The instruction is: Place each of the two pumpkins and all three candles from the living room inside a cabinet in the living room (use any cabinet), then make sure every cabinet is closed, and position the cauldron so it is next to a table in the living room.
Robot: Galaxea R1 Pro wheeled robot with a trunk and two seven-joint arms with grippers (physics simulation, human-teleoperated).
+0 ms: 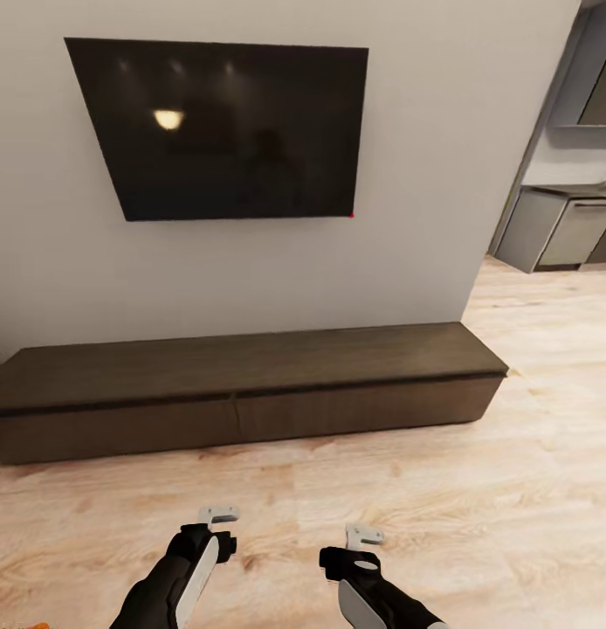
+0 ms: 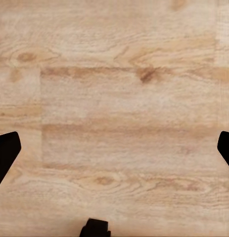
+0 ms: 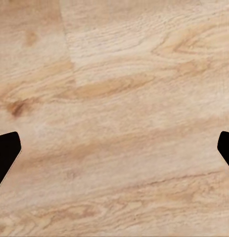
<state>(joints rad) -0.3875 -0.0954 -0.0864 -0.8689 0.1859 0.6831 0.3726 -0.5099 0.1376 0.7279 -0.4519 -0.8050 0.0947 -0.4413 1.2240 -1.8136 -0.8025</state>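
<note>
The cabinet, a long, low dark-brown unit, stands against the white wall ahead, and both of its drawer fronts sit flush and shut. My left gripper and right gripper hang low over the wooden floor, well short of the cabinet. In the left wrist view the left gripper is open, its dark fingertips wide apart over bare planks. The right gripper is open in the same way over the floor, holding nothing. The pumpkins, candles, cauldron and table are out of view.
A large black TV is mounted on the wall above the cabinet. Past the wall's right end, an opening leads to grey kitchen cupboards. Light wood floor lies between me and the cabinet. A tiny orange sliver touches the bottom edge.
</note>
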